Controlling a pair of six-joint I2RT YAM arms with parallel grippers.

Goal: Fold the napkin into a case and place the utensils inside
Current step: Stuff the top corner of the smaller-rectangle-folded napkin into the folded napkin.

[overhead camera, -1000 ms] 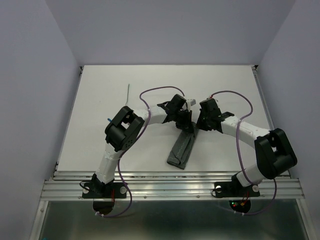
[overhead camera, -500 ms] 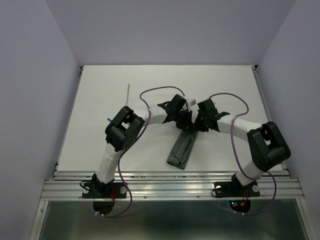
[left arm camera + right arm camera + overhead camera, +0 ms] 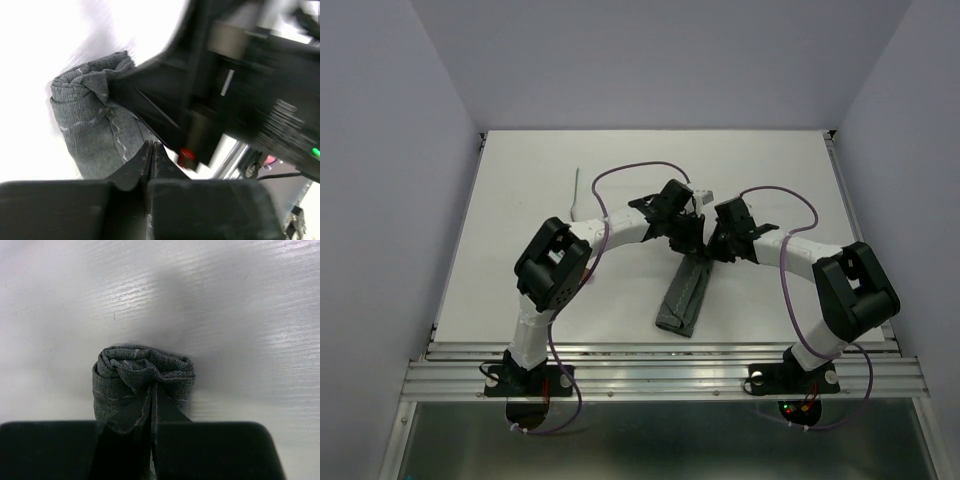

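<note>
Fingers point(image 3: 127, 415) of the right gripper point(image 3: 152, 388) are pressed together on the bunched far end of the napkin point(image 3: 142, 371). Creases converge at the tips, which indicates a pinch. Fingers of the left gripper point(image 3: 151, 146) also sit together, tips over the same cloth. Whether they grip it cannot be determined, as that view is blurred.

Progress: folding is judged largely complete. The napkin forms a long, narrow dark grey strip near the centre of the table point(image 3: 770, 170). Its near end lies flat at 6 o'clock. Its far end, at 12 o'clock, is rumpled between both grippers. Lighter stitched seams run along its length.

Remaining: open the far end and load the utensils. One slim grey stick point(image 3: 576, 190) lies on the table at 10 o'clock, well apart from the napkin. A second utensil is not visible.
</note>
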